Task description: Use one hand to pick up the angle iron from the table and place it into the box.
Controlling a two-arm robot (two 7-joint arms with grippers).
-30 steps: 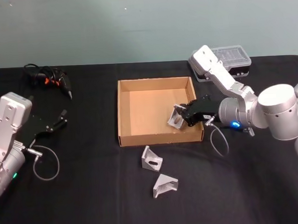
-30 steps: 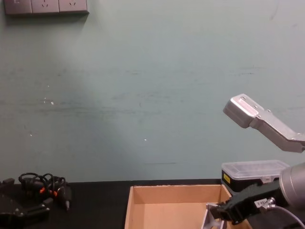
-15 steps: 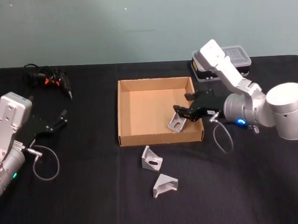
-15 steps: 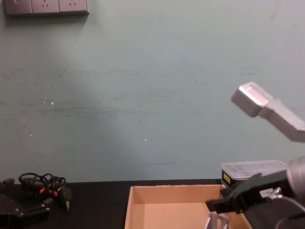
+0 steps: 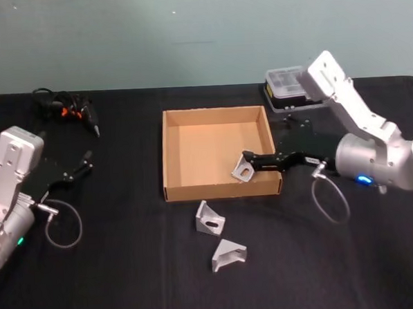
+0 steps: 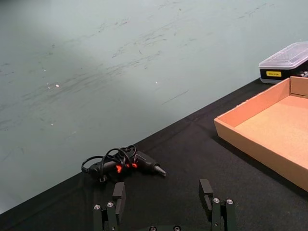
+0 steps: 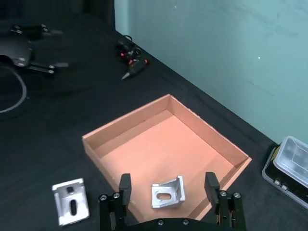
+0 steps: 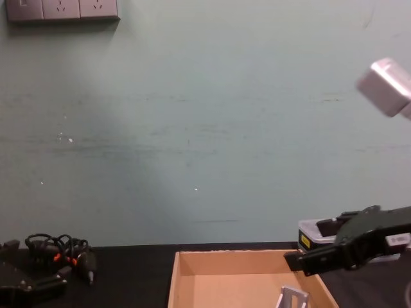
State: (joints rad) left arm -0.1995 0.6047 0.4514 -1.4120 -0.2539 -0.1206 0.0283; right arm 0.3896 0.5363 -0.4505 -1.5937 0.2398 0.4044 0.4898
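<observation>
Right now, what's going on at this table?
The right gripper hangs at the near right corner of the cardboard box, jaws open and gripping nothing. One metal bracket lies on the box floor just by its tips. Two more brackets lie on the table in front of the box, not yet picked up. The left gripper sits parked at the table's left side, jaws open.

Lab, black table (image 5: 130, 283), bare teal wall (image 8: 192, 128), sockets (image 8: 61, 9)
</observation>
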